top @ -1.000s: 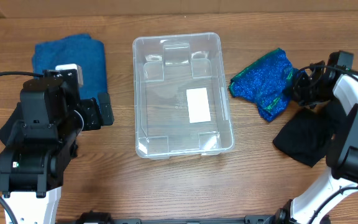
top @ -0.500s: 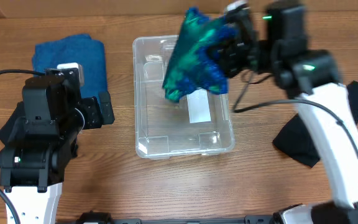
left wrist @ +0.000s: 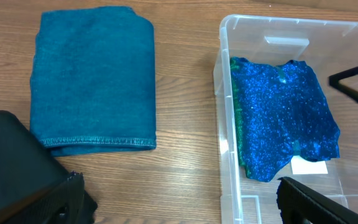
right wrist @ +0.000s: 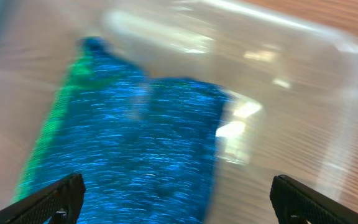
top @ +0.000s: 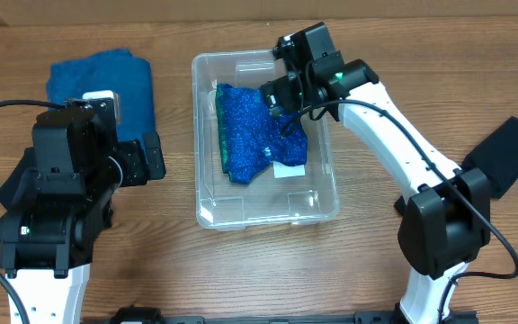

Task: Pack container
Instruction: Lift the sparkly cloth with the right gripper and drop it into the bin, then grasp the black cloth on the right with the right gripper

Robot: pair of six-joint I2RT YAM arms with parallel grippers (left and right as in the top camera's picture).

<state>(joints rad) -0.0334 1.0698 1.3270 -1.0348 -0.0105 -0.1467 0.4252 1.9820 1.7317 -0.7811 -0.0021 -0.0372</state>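
The clear plastic container point(top: 200, 135) stands mid-table with a sparkly blue cloth with a green edge point(top: 257, 133) lying inside, partly over its white label point(top: 288, 169). My right gripper point(top: 280, 101) hovers just above the cloth at the container's far right part. In the blurred right wrist view it point(right wrist: 179, 205) is open, with the cloth point(right wrist: 135, 143) below and nothing between the fingers. My left gripper point(top: 151, 157) is open left of the container. In its wrist view it point(left wrist: 182, 205) spans bare wood and the container's rim point(left wrist: 222, 124), beside the cloth point(left wrist: 278, 118).
A folded teal towel point(top: 102, 85) point(left wrist: 95, 78) lies at the far left. A black cloth point(top: 506, 153) lies at the right edge. Another black cloth point(top: 12, 184) point(left wrist: 11, 155) sits partly under the left arm.
My right arm swung in from the right with the sparkly cloth, carried it over the container and let go. The cloth now lies inside and the jaws are open. The left arm stayed put.
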